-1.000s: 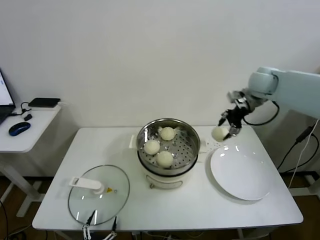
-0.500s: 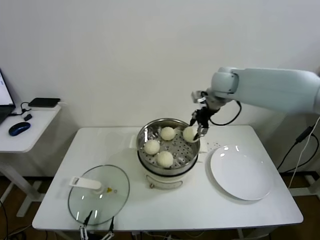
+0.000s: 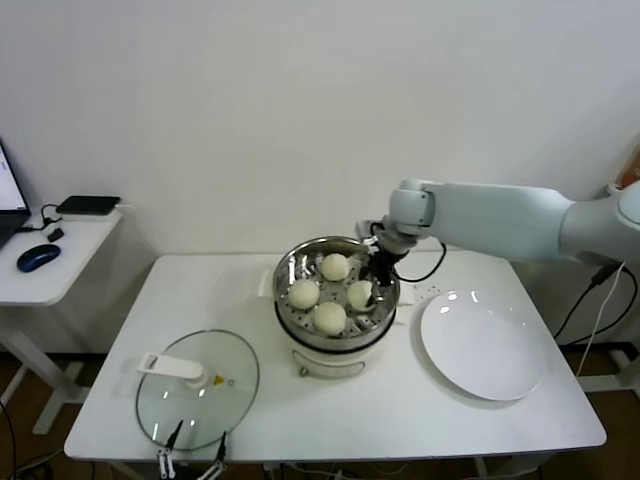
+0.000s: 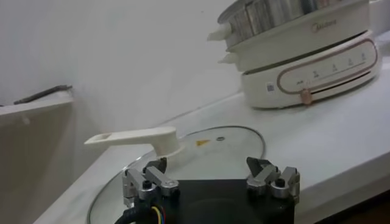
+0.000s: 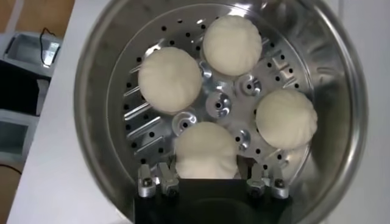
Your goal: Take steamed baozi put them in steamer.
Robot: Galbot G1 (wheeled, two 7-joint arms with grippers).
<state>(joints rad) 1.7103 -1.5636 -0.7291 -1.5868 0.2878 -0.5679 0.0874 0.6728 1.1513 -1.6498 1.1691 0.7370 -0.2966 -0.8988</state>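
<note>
- My left gripper (image 3: pixel 195 455) hangs parked off the table's (image 3: pixel 330 425) near edge, toward the near-left corner; its fingers (image 4: pixel 149 179) stand spread with nothing between them. It waits there because the right arm alone is doing the carrying.
- Just beyond it, the glass lid (image 3: pixel 198 387) lies flat with its white handle (image 4: pixel 131 137) up. I judge it sits off the pot so the tray stays reachable from above.
- The white plate (image 3: pixel 483 345) lies by the right edge, bare of buns. Judging from that, nothing is left to fetch.
- The steamer (image 3: pixel 338 305) stands mid-table on its white base (image 4: pixel 311 64), close beside the plate, which keeps each carry short.
- Inside, on the perforated tray (image 5: pixel 220 105), sit all four steamed baozi (image 3: pixel 330 317): three are well apart from my gripper, spaced around the centre so none touches another.
- The fourth baozi (image 5: pixel 206 150) is on the right side of the tray and lies between the fingers of my right gripper (image 3: pixel 375 280), which reaches down over the steamer's right rim. It looks clasped, resting on or just above the tray, in the one gap left.
- My judgement: the next move is to let go and lift straight up, so my fingers (image 5: pixel 159 181) do not nudge the neighbouring buns.
</note>
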